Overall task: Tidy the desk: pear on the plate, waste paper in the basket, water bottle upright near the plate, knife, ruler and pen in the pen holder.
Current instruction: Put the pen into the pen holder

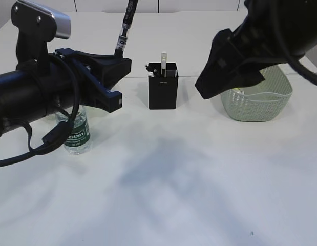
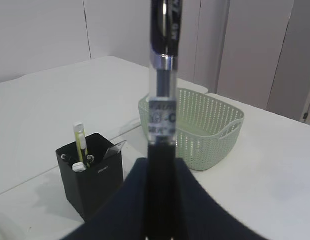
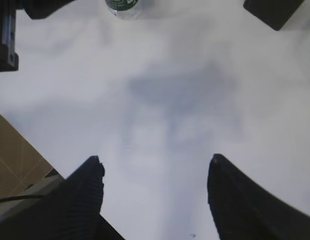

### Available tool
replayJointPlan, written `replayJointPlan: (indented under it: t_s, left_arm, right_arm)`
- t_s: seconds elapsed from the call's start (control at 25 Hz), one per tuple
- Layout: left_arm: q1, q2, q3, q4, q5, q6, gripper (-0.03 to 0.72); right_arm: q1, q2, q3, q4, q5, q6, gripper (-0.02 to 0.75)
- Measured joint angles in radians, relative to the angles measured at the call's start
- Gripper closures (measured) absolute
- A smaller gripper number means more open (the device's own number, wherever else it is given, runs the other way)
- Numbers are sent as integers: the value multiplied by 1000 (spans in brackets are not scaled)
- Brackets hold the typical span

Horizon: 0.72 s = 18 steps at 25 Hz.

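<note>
The left arm hides the water bottle's top; the pen's upper end is cropped.

Sage-green woven-pattern basket, matte black pen holder, seemingly dark-green-labelled bottle

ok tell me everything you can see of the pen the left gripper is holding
The slim pen, with a dark glossy upper part, a silver band and a clear barrel bearing a printed label, stands upright, clamped at its lower end in the black left gripper. It is held in the air to the left of the matte black square pen holder, touching nothing else.
</note>
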Motion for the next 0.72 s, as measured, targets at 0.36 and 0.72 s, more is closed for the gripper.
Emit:
replayJointPlan:
  t_s: [0.36, 0.72]
  left_arm:
    - [0, 0, 0, 13, 0, -19, 634]
    - [0, 0, 0, 36, 0, -58, 634]
  right_arm:
    - [0, -200, 241, 8, -221, 100, 253]
    - [0, -292, 388, 44, -548, -4, 253]
